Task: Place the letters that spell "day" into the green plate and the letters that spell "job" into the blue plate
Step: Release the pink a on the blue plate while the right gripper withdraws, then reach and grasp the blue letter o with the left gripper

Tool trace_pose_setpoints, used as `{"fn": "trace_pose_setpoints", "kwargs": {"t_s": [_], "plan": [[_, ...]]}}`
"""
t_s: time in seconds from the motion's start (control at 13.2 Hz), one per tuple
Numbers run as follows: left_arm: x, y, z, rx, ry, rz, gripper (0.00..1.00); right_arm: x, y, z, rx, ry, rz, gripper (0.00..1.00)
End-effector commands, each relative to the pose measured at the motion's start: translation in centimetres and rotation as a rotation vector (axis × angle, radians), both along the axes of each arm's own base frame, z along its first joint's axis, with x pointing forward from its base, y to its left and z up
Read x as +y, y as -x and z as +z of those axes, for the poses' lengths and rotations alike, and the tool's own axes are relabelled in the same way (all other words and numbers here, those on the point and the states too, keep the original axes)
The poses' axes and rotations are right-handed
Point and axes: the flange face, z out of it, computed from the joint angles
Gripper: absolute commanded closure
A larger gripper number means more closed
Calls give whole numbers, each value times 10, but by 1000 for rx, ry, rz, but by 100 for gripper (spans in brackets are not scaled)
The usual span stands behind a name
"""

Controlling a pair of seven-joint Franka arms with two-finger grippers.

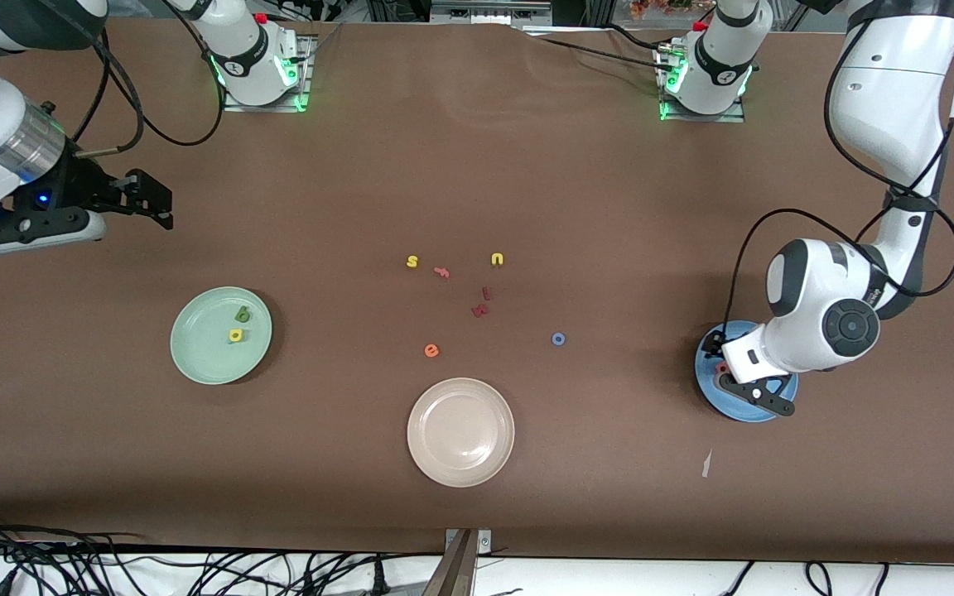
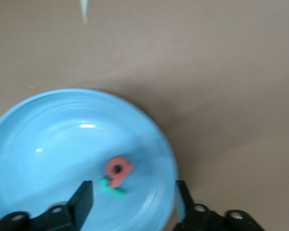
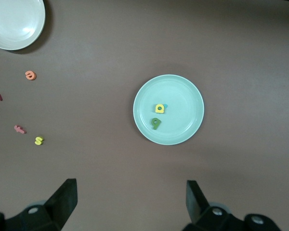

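The blue plate (image 1: 729, 407) lies at the left arm's end of the table. My left gripper (image 1: 754, 396) hangs low over it, open and holding nothing. In the left wrist view the salmon "b" (image 2: 118, 169) lies across the teal "j" (image 2: 111, 189) in the blue plate (image 2: 48, 144), just ahead of the left gripper (image 2: 132, 187). The blue "o" (image 1: 558, 338) lies on the table. The green plate (image 1: 204, 356) holds the olive "d" (image 1: 243, 314) and yellow "a" (image 1: 235, 335). A teal sliver, the "y" (image 3: 165, 105), peeks from under the "a". My right gripper (image 1: 158, 203) waits open, up in the air.
A beige plate (image 1: 460, 430) sits near the front edge. Loose letters lie mid-table: yellow "s" (image 1: 412, 261), yellow "u" (image 1: 497, 259), orange "e" (image 1: 431, 351), a salmon letter (image 1: 442, 271) and dark red ones (image 1: 481, 310). A white scrap (image 1: 706, 463) lies near the blue plate.
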Motion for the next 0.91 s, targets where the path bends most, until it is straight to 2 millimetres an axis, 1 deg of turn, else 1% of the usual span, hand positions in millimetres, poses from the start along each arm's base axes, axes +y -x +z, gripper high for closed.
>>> {"fn": "trace_pose_setpoints", "kwargs": {"t_s": [0.0,0.08,0.15,0.23,0.3,0.38,0.45,0.53,0.6,0.68,0.76,0.83], "plan": [[-73,-1,11,2,11,76,0,-5,-1,-1,55,-8,-26,0],[-93,-1,9,1,9,109,0,-7,-2,3,55,-13,-31,0],[-125,2,11,-7,10,129,0,-9,-4,5,49,-14,-34,0],[-150,5,13,-12,9,172,0,-9,-4,5,49,-14,-36,0],[-156,5,8,-3,3,258,0,-8,-3,6,46,-10,-32,0],[-168,8,6,3,10,318,0,-8,-4,6,44,-2,-29,0],[-188,10,5,5,20,341,0,-10,-5,6,42,-1,-29,0],[-199,9,3,-1,28,350,0,-11,-5,6,39,-3,-26,0],[-203,3,4,-10,36,365,0,-11,-6,6,39,-3,-27,0],[-211,1,3,-10,47,377,0,-12,-6,6,39,-1,-29,0],[-220,6,-4,0,43,386,0,-12,-6,6,37,0,-30,0],[-235,13,-14,12,35,394,0,-12,-6,6,36,-2,-35,0]]}}
